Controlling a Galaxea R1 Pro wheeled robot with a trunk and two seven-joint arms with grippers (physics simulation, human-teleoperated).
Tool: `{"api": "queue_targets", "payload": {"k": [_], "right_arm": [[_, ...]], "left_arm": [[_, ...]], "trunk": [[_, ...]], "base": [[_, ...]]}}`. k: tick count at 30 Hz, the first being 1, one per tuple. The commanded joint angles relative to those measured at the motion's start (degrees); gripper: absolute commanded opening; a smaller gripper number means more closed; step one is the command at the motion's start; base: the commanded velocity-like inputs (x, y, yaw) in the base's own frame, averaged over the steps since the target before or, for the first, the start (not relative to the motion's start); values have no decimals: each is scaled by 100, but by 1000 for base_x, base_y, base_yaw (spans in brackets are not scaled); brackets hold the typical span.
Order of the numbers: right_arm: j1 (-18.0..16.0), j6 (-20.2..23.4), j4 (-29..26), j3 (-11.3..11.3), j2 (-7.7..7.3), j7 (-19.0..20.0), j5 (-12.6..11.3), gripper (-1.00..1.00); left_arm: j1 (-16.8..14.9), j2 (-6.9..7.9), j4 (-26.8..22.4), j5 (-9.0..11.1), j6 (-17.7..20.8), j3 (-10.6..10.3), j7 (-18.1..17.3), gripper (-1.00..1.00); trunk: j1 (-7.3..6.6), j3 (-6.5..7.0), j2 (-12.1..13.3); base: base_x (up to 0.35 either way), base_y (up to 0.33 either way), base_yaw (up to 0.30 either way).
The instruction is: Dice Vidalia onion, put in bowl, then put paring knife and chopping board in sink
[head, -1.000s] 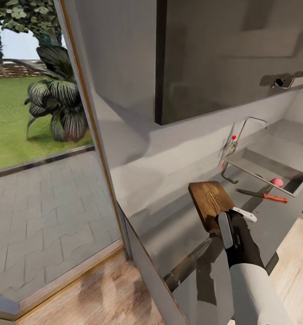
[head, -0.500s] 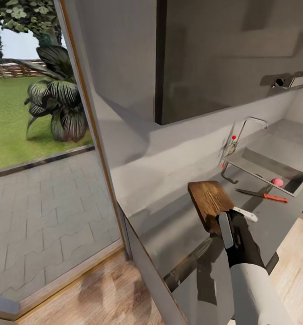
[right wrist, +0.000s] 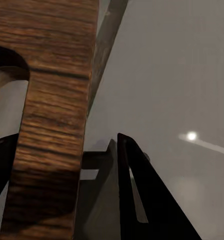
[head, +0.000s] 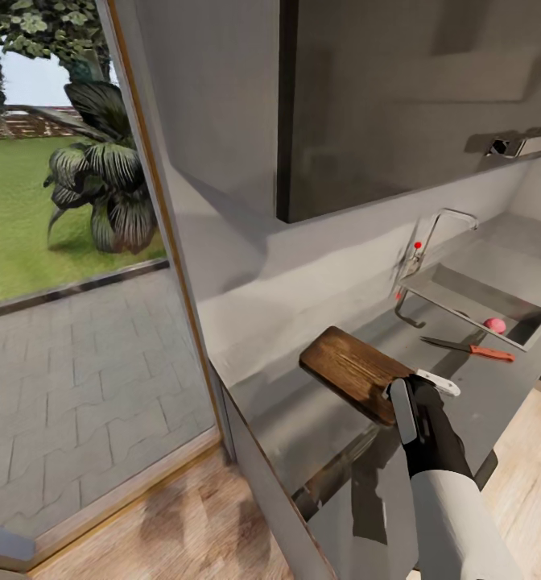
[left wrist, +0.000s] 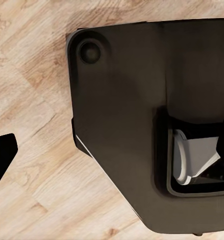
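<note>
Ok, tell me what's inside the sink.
In the sink, a small pink round thing lies near the front wall. That wall hides the rest of the basin floor, so anything else there can't be seen.

Daylight is pouring in from the glass door [head: 77, 242] on the left, leaving the garden bright while the grey desk [head: 319, 403] and wall are sitting in uneven light and shade. The chopping board [head: 353, 372] is casting a faint shadow on the desk. In the right wrist view a small glare spot [right wrist: 192, 136] is shining on the desk, and the close board is looking slightly blurred.
</note>
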Motion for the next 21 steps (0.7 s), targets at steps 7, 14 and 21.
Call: {"api": "queue_targets", "payload": {"k": [7,14,21], "right_arm": [[-3,56,171,5,25,-56,-49,-100],[-3,56,168,21,33,-60,-51,-100],[-3,53,131,34,12,-60,-56,-100]], "left_arm": [[2,11,-10,-10,0,1,10,100],[2,-9,-8,3,4,1,23,100],[1,-20,-13,11,0,3,25,100]], "trunk": [[5,-4,-9],[5,49,-9],[5,110,-9]], "base": [[0,0,0],[0,0,0],[0,0,0]]}}
